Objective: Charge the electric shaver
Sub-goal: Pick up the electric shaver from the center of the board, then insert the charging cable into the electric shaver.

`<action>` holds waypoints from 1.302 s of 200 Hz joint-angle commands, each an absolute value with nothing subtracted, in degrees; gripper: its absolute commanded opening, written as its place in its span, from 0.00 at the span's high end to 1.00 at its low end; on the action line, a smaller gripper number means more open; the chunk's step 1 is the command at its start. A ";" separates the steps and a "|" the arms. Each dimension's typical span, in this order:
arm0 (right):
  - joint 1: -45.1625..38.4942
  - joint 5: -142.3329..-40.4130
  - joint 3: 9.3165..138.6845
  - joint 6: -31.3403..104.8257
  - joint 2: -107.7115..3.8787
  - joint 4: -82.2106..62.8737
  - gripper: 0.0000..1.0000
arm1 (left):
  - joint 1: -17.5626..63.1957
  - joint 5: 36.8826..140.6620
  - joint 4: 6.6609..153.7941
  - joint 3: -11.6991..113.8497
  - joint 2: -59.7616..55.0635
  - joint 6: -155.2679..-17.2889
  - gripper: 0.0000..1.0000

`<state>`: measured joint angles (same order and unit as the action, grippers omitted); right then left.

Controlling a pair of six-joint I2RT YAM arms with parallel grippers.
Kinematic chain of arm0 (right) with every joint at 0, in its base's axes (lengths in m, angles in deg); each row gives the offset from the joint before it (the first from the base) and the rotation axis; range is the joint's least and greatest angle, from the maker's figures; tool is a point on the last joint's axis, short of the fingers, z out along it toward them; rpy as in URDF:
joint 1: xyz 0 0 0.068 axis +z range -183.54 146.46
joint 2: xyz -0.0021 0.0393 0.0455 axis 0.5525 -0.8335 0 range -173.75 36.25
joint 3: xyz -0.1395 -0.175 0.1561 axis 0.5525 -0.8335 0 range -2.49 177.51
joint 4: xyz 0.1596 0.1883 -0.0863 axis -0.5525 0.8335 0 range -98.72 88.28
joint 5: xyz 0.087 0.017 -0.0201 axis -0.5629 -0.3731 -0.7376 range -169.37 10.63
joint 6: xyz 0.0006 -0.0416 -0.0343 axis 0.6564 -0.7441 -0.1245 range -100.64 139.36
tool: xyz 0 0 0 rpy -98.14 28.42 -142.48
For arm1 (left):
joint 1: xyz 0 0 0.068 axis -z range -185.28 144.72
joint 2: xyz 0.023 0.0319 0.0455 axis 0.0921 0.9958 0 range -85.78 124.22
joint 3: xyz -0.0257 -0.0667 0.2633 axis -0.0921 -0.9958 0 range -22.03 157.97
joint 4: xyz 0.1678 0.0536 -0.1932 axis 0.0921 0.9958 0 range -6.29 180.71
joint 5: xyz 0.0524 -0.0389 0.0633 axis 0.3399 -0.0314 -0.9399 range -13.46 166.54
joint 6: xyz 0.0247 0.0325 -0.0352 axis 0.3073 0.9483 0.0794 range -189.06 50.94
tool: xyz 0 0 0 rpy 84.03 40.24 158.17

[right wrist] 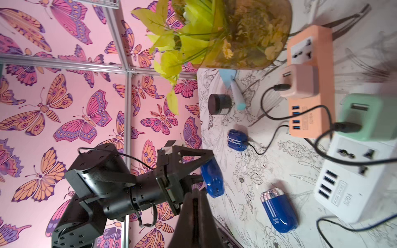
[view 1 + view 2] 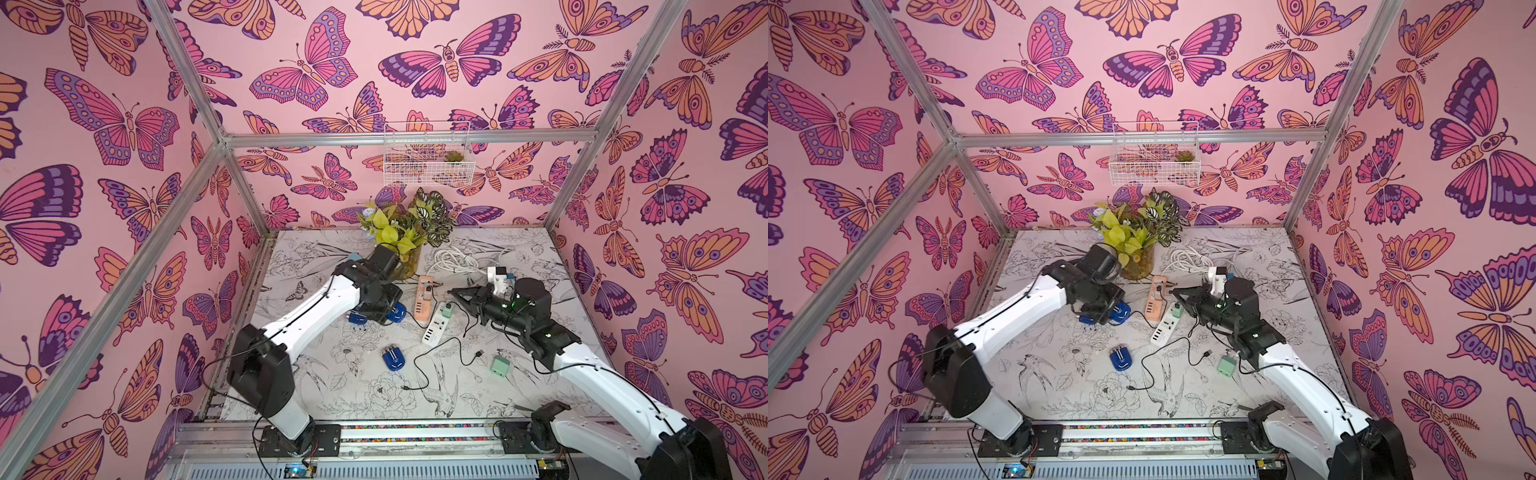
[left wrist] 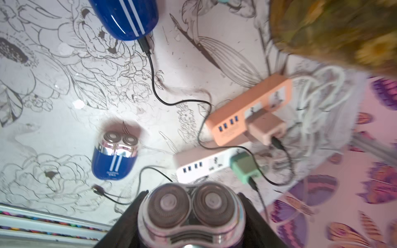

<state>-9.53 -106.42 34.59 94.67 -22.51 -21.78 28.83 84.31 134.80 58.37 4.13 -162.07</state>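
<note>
Inboard, left tool (image 3: 191, 193) clasps shaver (image 3: 191, 216), cables (image 3: 153, 84) close

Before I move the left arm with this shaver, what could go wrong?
The left pincer grips the shaver close to a second shaver that is plugged in; swinging could snag its black cable and pull the plug out. The plant vase stands close to that arm's wrist and might get knocked.

Pink butterfly walls (image 2: 374, 104), seemingly aluminium frame (image 2: 311, 140), floral tabletop (image 2: 332, 374).
</note>
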 commanded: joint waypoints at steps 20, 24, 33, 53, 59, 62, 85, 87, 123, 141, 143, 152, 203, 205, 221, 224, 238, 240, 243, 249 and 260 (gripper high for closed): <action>-4.82 -104.41 35.94 90.25 -25.72 -32.24 1.00 | 23.99 94.29 135.34 54.44 -0.09 -174.63 1.00; -4.12 -103.57 36.12 89.70 -26.07 -32.63 1.00 | 23.58 95.16 134.41 53.94 -0.49 -175.48 1.00; -2.25 -101.87 36.58 88.75 -26.94 -33.47 1.00 | 22.88 96.62 132.62 53.04 -1.26 -177.87 1.00; 1.01 -98.86 37.62 87.61 -29.23 -35.72 1.00 | 21.43 98.09 130.20 52.24 -2.96 -181.32 1.00; 1.81 -97.99 37.75 87.49 -30.01 -36.69 1.00 | 20.95 98.34 129.87 52.09 -3.29 -181.99 1.00; 2.26 -97.62 37.84 87.45 -30.35 -37.15 1.00 | 20.73 98.63 129.62 52.02 -3.50 -182.24 1.00; 5.14 -97.06 39.92 86.51 -33.84 -37.58 1.00 | 19.01 100.01 127.90 50.75 -4.21 -183.74 1.00; 5.36 -97.00 40.02 86.51 -34.10 -37.66 1.00 | 18.87 99.94 127.85 50.81 -4.30 -183.73 1.00; 8.29 -95.37 40.90 87.03 -37.38 -39.58 1.00 | 18.45 100.70 127.50 51.26 -4.08 -183.79 1.00; 8.98 -95.28 41.78 86.80 -38.36 -39.53 1.00 | 18.53 101.28 127.52 51.27 -3.92 -183.37 1.00; 8.93 -95.26 41.87 86.76 -38.43 -39.60 1.00 | 18.58 101.25 127.58 51.27 -3.95 -183.39 1.00; 9.09 -95.13 42.31 86.64 -38.90 -39.62 1.00 | 18.54 101.33 127.56 51.17 -3.96 -183.33 1.00; 10.28 -95.40 43.38 86.77 -41.16 -40.06 1.00 | 18.54 101.30 127.57 51.14 -3.89 -183.03 1.00; 10.31 -95.47 43.45 86.79 -41.24 -39.98 1.00 | 18.54 101.36 127.57 51.17 -3.87 -183.05 1.00; 10.63 -95.63 43.48 86.89 -41.67 -39.91 1.00 | 18.54 101.47 127.54 51.32 -3.79 -183.05 1.00; 10.61 -95.62 43.48 86.86 -41.75 -39.86 1.00 | 18.54 101.44 127.54 51.36 -3.83 -183.05 1.00; 10.68 -95.70 43.39 87.11 -42.10 -40.15 1.00 | 18.54 101.47 127.55 51.28 -3.89 -183.13 1.00; 10.67 -95.72 43.32 87.12 -42.14 -40.17 1.00 | 18.54 101.43 127.54 51.32 -3.89 -183.09 1.00; 10.63 -95.68 43.30 87.20 -42.13 -40.23 1.00 | 18.54 101.43 127.54 51.35 -3.92 -183.12 1.00; 10.71 -95.69 43.30 87.30 -42.23 -40.27 1.00 | 18.54 101.51 127.55 51.36 -3.87 -183.05 1.00; 10.73 -95.96 43.39 87.37 -42.41 -40.26 1.00 | 18.54 101.60 127.52 51.22 -3.82 -183.14 1.00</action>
<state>10.23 -95.87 41.78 88.09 -41.68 -38.74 18.71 100.62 128.24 51.73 -3.32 -182.75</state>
